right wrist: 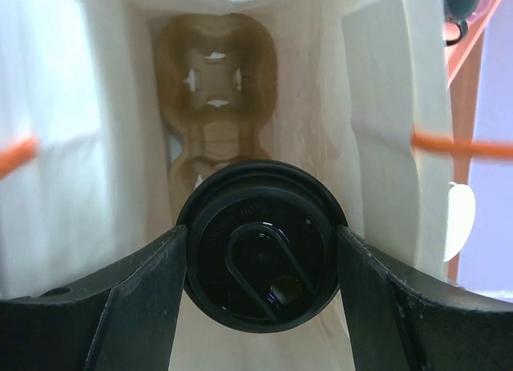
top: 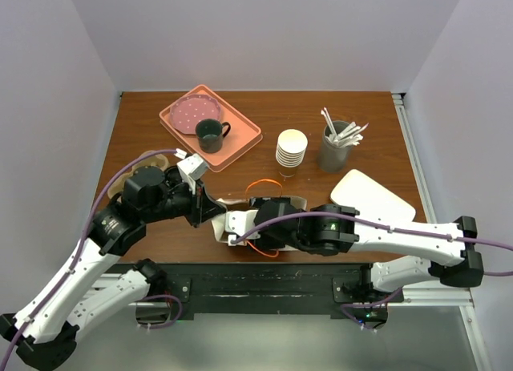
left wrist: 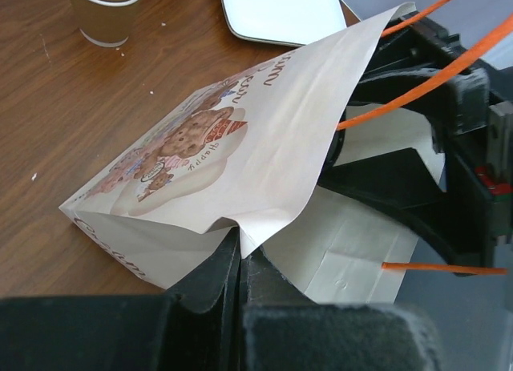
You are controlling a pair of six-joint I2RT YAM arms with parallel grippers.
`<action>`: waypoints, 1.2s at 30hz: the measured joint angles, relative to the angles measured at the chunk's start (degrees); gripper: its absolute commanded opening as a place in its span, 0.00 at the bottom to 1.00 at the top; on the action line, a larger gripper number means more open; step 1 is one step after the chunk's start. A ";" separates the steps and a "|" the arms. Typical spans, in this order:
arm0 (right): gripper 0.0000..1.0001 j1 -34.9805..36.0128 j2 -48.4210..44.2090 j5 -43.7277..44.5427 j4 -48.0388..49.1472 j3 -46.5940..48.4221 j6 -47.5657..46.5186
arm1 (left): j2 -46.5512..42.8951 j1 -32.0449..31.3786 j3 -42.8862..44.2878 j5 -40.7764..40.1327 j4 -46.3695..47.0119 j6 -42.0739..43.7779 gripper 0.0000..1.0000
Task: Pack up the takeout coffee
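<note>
The takeout coffee [right wrist: 264,263] shows its round black sip lid from above, inside a white paper bag [right wrist: 72,122]. My right gripper [right wrist: 261,241] is shut on it, one finger [right wrist: 152,267] pressing each side of the lid. A brown moulded cup carrier [right wrist: 215,106] lies on the bag's floor beyond the cup. My left gripper [left wrist: 240,255] is shut on the rim of the bag [left wrist: 256,139], which has a teddy-bear print and orange handles. From above, the right gripper [top: 272,223] reaches into the bag [top: 228,224] and the left gripper [top: 210,213] pinches its left edge; the cup is hidden there.
A salmon tray [top: 240,131] at the back holds a dark green mug [top: 211,135] and a pink plate [top: 195,113]. A stack of white paper cups [top: 292,151], a grey holder of stir sticks [top: 335,147] and a white plate [top: 371,196] stand to the right.
</note>
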 measured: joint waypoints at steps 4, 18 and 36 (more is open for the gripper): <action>0.34 0.00 0.35 2.45 3.50 -3.45 -1.14 | -0.74 0.02 -1.42 1.03 0.85 0.66 0.00; 0.34 -0.44 -5.29 3.67 16.70 -21.16 -4.94 | -0.70 0.00 -3.02 -1.14 1.01 1.86 0.00; 0.34 -1.64 -4.42 1.18 21.64 -23.63 -4.87 | 0.63 0.00 1.33 -4.79 -3.91 3.65 0.19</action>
